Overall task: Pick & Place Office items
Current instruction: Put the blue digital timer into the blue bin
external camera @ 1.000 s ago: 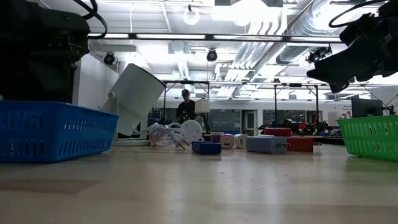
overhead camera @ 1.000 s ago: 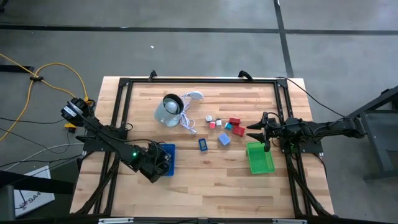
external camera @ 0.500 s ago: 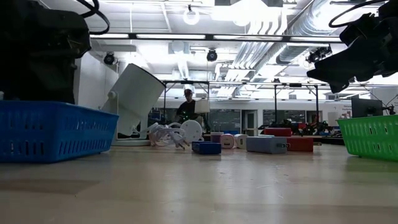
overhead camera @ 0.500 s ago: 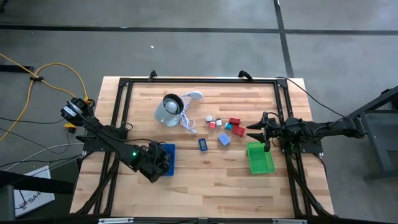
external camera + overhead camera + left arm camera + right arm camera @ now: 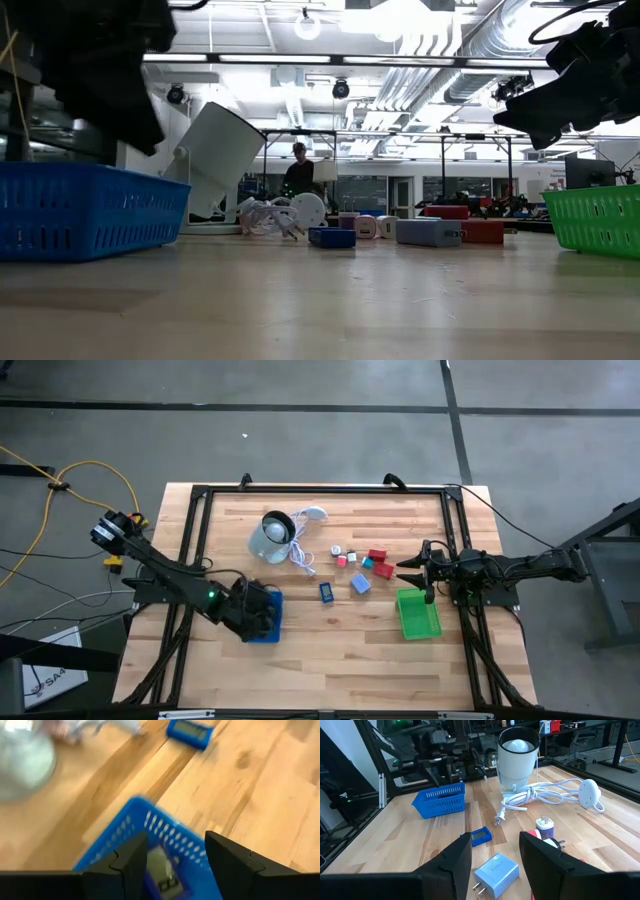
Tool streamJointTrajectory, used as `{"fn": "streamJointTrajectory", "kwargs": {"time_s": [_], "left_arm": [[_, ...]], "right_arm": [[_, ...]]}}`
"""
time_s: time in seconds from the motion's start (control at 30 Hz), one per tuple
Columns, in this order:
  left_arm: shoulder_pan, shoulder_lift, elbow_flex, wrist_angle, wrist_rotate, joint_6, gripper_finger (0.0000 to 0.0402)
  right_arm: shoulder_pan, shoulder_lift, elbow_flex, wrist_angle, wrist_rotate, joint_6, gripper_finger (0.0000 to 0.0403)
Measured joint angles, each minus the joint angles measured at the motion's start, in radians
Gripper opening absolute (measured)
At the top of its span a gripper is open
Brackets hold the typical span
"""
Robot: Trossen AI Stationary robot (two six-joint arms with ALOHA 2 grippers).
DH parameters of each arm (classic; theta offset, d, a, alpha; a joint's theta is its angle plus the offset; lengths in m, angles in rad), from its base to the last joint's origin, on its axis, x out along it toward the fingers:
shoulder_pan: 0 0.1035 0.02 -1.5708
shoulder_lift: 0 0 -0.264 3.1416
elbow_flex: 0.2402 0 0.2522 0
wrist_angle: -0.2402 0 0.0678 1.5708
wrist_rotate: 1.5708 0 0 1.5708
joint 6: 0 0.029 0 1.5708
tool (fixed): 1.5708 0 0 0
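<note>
Office items (image 5: 360, 565) lie scattered on the table (image 5: 330, 650) between the blue tray (image 5: 268, 617) and the green tray (image 5: 417, 614); we note a grey piece (image 5: 161, 870) already inside the blue tray. The left gripper (image 5: 175, 865) hangs over that tray, jaws apart and empty. The right gripper (image 5: 495, 852) hovers beside the red blocks (image 5: 380, 563), jaws parted, gripping nothing.
</note>
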Motion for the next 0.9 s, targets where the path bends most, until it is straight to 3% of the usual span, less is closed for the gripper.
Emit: {"fn": "streamJointTrajectory", "kwargs": {"time_s": [0.27, 0.53, 0.9], "left_arm": [[0.076, -0.006, 0.000, 0.206, 0.037, 0.329, 0.0191], [0.170, -0.006, 0.000, 0.365, 0.071, 0.348, 0.0191], [0.287, -0.006, 0.000, 0.435, 0.070, 0.397, 0.0191]], "right_arm": [[0.000, 0.000, 0.000, 0.000, 0.000, 0.000, 0.0153], [0.000, 0.000, 0.000, 0.000, 0.000, 0.000, 0.0153], [0.000, 0.000, 0.000, 0.000, 0.000, 0.000, 0.0153]]}}
